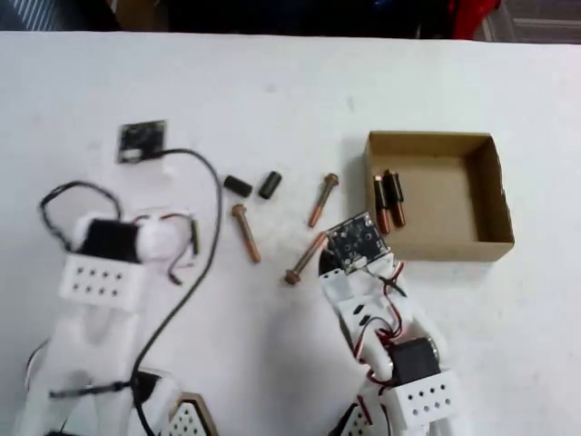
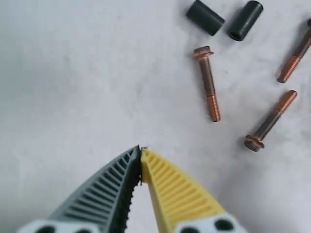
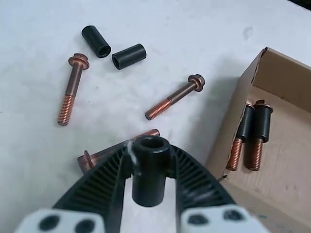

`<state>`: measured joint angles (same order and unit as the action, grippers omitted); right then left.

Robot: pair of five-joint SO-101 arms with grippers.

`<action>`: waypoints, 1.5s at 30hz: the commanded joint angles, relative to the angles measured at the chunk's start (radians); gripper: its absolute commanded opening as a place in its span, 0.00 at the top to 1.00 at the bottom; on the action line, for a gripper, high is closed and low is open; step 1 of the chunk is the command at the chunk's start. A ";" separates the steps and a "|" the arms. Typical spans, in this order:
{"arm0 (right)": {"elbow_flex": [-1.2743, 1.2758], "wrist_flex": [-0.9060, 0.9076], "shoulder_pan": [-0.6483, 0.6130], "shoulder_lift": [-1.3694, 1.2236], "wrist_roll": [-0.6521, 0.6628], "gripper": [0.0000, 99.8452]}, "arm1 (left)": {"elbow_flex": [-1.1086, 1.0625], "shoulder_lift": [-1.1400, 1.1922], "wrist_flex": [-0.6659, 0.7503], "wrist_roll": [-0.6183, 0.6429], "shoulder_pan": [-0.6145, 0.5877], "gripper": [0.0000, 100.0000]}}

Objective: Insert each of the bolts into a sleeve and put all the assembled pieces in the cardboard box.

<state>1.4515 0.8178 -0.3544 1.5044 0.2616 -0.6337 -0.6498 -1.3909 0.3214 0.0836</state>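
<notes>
My right gripper [image 3: 150,162] is shut on a black sleeve [image 3: 150,170], held upright just above the table. It hangs beside the cardboard box [image 1: 490,241] and over one copper bolt [image 3: 109,153]. Two more bolts [image 3: 73,87] [image 3: 176,96] and two loose black sleeves [image 3: 95,41] [image 3: 129,56] lie beyond it. In the box [image 3: 286,82] lie two assembled pieces [image 3: 241,136] [image 3: 259,133]. My left gripper [image 2: 141,150] is shut on nothing over bare table. The nearest bolt [image 2: 206,82] lies a little way off from it, and the loose sleeves [image 2: 205,17] [image 2: 244,19] lie past that.
A small dark circuit board [image 1: 142,141], my left arm's wrist camera, is at the back left. Its black cable [image 1: 211,241] loops across the table between the arms. Bare white table stretches behind the box and along the far edge.
</notes>
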 commanded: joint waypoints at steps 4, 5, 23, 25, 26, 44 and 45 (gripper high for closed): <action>0.031 -0.087 0.012 0.012 -0.009 0.98 | 0.150 0.199 0.003 0.094 0.119 0.98; 0.031 -0.087 0.018 0.012 -0.009 0.98 | 0.169 0.245 0.003 0.094 0.119 0.98; 0.049 -0.087 0.025 0.012 -0.009 0.98 | 0.494 0.771 0.005 0.347 0.156 0.70; 0.049 -0.085 0.025 0.012 -0.009 0.98 | 0.522 0.805 0.005 0.379 0.185 0.69; 0.049 -0.085 0.025 0.012 -0.009 0.98 | 0.537 0.823 0.005 0.390 0.193 0.70; 0.054 -0.081 0.025 0.012 -0.006 0.98 | 0.632 1.021 0.121 0.437 0.096 0.74; 0.054 -0.081 0.025 0.012 -0.006 0.98 | 0.624 1.021 0.127 0.453 0.087 0.74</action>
<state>1.5113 0.7580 -0.3360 1.5044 0.2616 -0.0307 0.3767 -1.3019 0.7342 0.2048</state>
